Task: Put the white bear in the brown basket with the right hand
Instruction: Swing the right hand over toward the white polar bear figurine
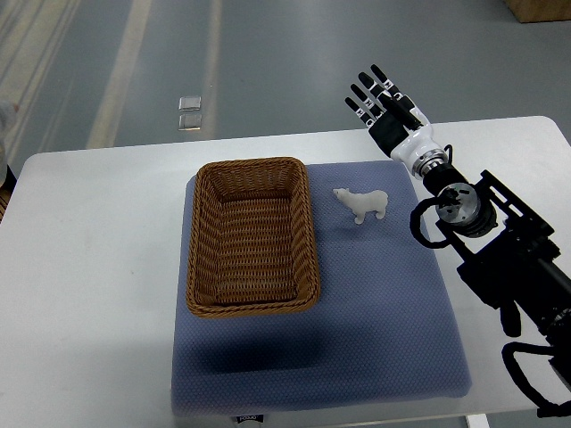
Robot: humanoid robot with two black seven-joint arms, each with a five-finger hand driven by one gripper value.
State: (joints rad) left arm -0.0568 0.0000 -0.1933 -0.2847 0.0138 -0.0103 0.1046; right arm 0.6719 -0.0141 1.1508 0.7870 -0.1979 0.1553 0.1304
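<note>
A small white bear (363,204) stands on the blue mat (375,303), just right of the brown wicker basket (253,170). The basket is rectangular and holds nothing. My right hand (384,102) hovers past the table's far edge, up and to the right of the bear, with its black-tipped fingers (366,100) straight and spread and nothing in them. Its arm (500,241) runs in from the lower right. A clear gap separates the hand from the bear. The left arm does not show.
The mat lies on a white table (89,267). Grey floor with pale stripes lies beyond the far edge, with two small clear squares (188,112) on it. A cardboard corner (540,9) shows at the top right.
</note>
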